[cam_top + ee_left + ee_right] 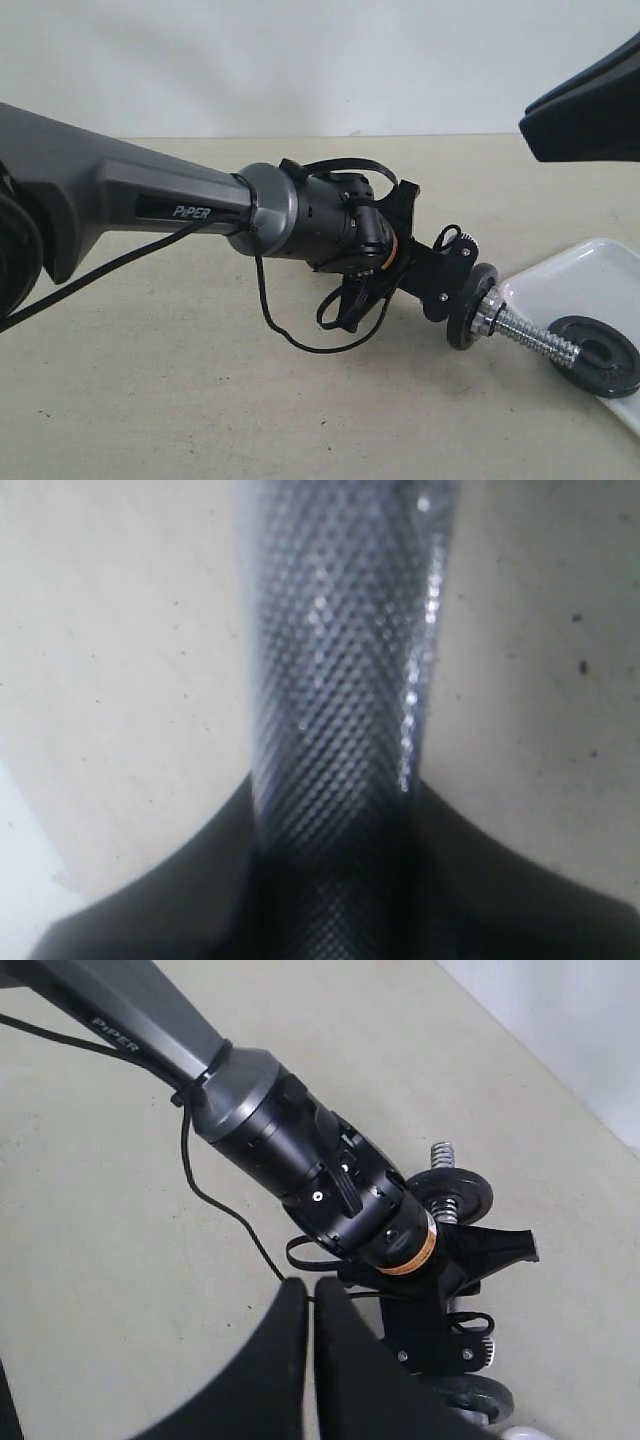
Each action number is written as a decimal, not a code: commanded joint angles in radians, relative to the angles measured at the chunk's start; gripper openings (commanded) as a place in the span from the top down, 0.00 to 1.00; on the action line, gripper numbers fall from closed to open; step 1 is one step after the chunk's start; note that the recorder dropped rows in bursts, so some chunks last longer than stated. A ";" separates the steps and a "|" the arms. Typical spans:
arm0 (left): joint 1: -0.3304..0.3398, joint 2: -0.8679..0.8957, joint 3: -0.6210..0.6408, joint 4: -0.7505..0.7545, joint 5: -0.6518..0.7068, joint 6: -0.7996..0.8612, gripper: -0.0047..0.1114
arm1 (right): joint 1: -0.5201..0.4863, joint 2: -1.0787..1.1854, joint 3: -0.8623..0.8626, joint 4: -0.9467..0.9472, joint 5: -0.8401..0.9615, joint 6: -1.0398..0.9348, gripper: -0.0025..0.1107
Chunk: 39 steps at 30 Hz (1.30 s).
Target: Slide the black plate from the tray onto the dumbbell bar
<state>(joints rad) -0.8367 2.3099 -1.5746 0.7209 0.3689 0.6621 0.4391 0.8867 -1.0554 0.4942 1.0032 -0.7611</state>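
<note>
Well, the left fingers point(447, 275) clamp the bar point(530, 335), its tip right at the black plate point(600, 378) that lies on the tray point(590, 265), the right fingers point(260, 1380) are together, and sliding the plate on is not done yet.

Beige tabletop point(200, 400), lightly speckled; white tray point(585, 268) resting near right edge.

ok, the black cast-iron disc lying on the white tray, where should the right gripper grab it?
Probably the raised rim on the side away from the dumbbell bar, one finger in the centre hole, one outside. The black cast-iron disc lies flat on the white glossy tray, so come from above; the right gripper is shut and must open first.
</note>
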 commanded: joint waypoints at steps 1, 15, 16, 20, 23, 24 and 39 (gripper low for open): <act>0.006 0.001 0.003 0.002 0.078 -0.008 0.92 | 0.001 -0.005 -0.003 -0.004 -0.013 -0.008 0.98; 0.006 0.001 0.003 0.002 0.149 -0.009 0.92 | 0.001 -0.005 -0.003 -0.005 -0.027 -0.008 0.98; 0.006 0.001 0.003 0.007 0.161 -0.009 0.92 | 0.001 -0.005 -0.003 -0.005 -0.032 -0.008 0.98; 0.006 -0.001 0.003 0.035 0.238 0.063 0.92 | 0.001 -0.005 -0.003 -0.005 -0.041 -0.004 0.98; 0.003 -0.001 0.005 0.030 0.331 0.092 0.92 | 0.001 -0.005 -0.003 -0.005 -0.041 0.006 0.98; 0.002 -0.001 0.005 0.024 0.339 0.092 0.92 | 0.001 -0.005 -0.003 -0.005 -0.041 0.008 0.98; -0.029 -0.105 0.005 -0.055 0.444 0.025 0.92 | 0.001 -0.005 -0.003 -0.005 -0.018 0.025 0.98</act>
<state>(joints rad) -0.8620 2.2484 -1.5620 0.6350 0.7760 0.6566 0.4391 0.8867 -1.0554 0.4942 0.9761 -0.7431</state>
